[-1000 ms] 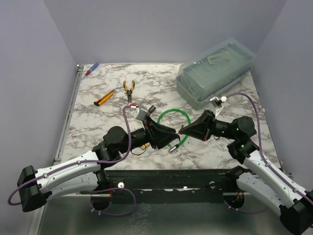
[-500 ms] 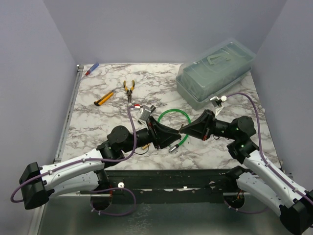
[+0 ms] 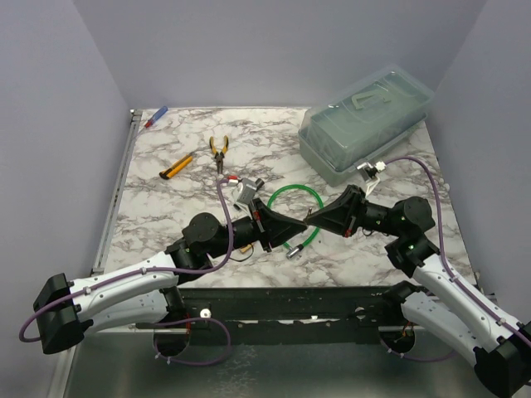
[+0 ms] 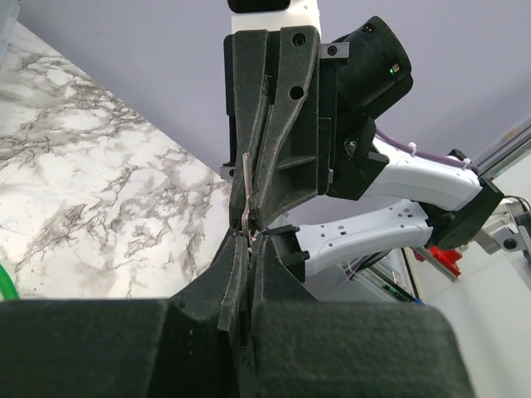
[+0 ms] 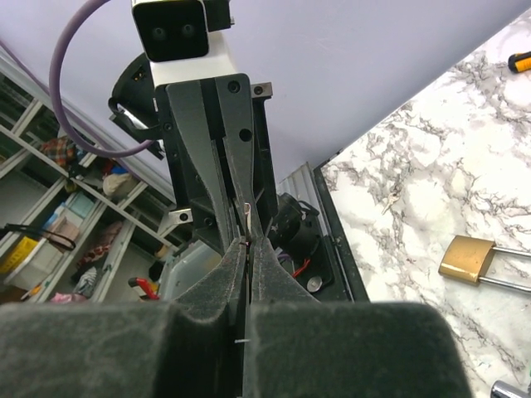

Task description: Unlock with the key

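Note:
The tiny silver key (image 4: 246, 189) sits pinched between my two grippers, which meet tip to tip above the table's middle (image 3: 306, 221). My left gripper (image 4: 251, 240) is shut on one end of the key. My right gripper (image 5: 249, 242) is shut on the other end, where a short piece of the key (image 5: 247, 212) shows past its tips. The small brass padlock (image 5: 467, 258) lies on the marble below. In the top view it is mostly hidden under my left arm.
A green cable loop (image 3: 294, 190) with a silvery cylinder end (image 3: 292, 251) lies under the grippers. A clear plastic box (image 3: 365, 124) stands back right. Pliers (image 3: 219, 152), a yellow utility knife (image 3: 175, 167) and a marker (image 3: 156, 117) lie back left.
My left gripper has closed on the key, and its fingertips meet the right gripper's tips. The right arm has stayed still.

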Available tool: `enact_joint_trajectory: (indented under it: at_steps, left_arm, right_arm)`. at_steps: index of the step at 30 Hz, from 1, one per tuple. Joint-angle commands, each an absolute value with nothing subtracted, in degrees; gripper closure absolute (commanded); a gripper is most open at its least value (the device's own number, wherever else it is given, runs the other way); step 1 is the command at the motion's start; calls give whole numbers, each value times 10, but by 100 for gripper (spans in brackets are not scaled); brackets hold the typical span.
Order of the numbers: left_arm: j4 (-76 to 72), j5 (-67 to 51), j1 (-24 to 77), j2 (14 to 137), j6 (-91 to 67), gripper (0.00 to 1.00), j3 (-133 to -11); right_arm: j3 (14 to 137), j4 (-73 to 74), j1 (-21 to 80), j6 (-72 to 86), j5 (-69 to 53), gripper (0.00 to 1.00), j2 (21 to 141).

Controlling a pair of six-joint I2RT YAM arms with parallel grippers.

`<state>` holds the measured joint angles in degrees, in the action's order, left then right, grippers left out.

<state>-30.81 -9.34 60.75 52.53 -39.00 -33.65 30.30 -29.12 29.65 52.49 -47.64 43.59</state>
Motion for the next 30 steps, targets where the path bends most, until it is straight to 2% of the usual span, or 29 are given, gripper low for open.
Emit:
enact_joint_trajectory:
  at_steps: [1,4,5,7,14,24,30]
  left_arm:
    - [-323,-84,606,519,-375,100,-328]
    - [-313,-92,606,516,-374,100,-328]
    - [-308,-98,606,515,-372,100,-329]
    - [-298,-107,606,511,-371,100,-330]
    - [-250,-132,606,496,-361,100,-341]
    - [-223,-136,606,495,-366,100,-352]
    - [-226,-139,606,492,-368,100,-353]
  right_arm:
    - [309,-303,299,526,-492,92,434]
    - [328,-252,299,496,-482,65,427]
    - [336,-234,299,485,-476,59,425]
    - [354,-198,300,467,-462,52,421]
    - [399,-112,299,413,-432,52,422]
    - [411,-94,300,387,-448,59,437]
    - [407,-83,299,376,-449,55,442]
